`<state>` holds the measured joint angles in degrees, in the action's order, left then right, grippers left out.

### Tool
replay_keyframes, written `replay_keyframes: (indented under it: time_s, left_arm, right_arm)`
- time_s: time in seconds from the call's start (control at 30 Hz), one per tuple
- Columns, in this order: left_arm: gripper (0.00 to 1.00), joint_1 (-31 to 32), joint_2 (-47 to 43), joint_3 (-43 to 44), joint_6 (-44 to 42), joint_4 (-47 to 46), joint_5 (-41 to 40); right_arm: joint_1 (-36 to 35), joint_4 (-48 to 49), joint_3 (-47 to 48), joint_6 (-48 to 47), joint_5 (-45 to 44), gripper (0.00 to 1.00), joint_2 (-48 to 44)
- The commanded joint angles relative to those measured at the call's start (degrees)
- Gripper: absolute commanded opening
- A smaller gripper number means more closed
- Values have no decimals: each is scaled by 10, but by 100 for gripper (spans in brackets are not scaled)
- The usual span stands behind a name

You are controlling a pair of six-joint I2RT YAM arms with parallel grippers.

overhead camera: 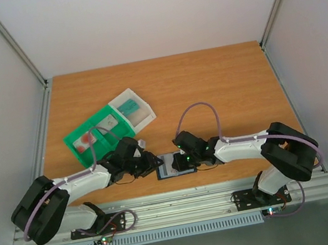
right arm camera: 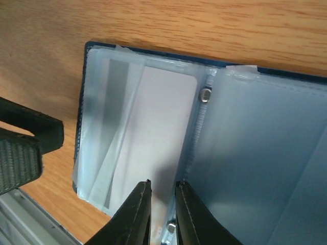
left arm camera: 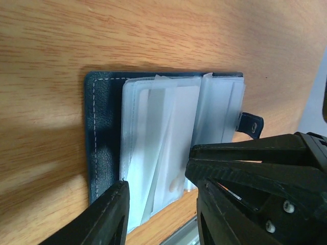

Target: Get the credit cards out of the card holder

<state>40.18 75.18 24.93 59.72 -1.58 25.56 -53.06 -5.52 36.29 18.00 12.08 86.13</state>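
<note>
Count: one card holder [overhead camera: 170, 167], two pale cards [right arm camera: 153, 127] that I can see in its clear sleeves, one teal card [overhead camera: 130, 108] in the tray [overhead camera: 123, 127]. The holder lies open on the table [overhead camera: 221, 87], between my two pincers. My right pincer [right arm camera: 162, 186] is almost together, closing around a pale card's edge. My left pincer [left arm camera: 158, 176] stands apart over the sleeves.

No legible text or labels anywhere

Enclosed by plain white walls [overhead camera: 144, 11] across the top and both sides. Floored mid-frame with an orange wood-grain desk [overhead camera: 219, 74]. Edged along the bottom by a ribbed aluminium rail [overhead camera: 185, 209]. Lit softly, evenly.
</note>
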Motion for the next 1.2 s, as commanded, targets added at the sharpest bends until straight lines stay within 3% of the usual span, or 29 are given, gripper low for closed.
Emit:
replay_keyframes:
  time_s: [0.0, 0.3, 0.43, 0.7, 1.17]
  left_arm:
    - [36, -1, 7, -8, 5, -37, 9]
    - [34, -2, 8, -7, 7, -44, 11]
    - [39, -2, 18, -3, 4, -50, 13]
    - [40, -1, 38, 8, -10, -31, -4]
    - [23, -1, 56, 5, 2, -86, 25]
  right_arm:
    - [-4, 4, 8, -8, -21, 14, 10]
    - [-4, 23, -19, -3, -23, 1, 35]
    - [-4, 24, -25, -3, -27, 1, 30]
    - [-4, 21, -29, -4, -31, 1, 22]
    - [-4, 24, -32, -3, -34, 1, 20]
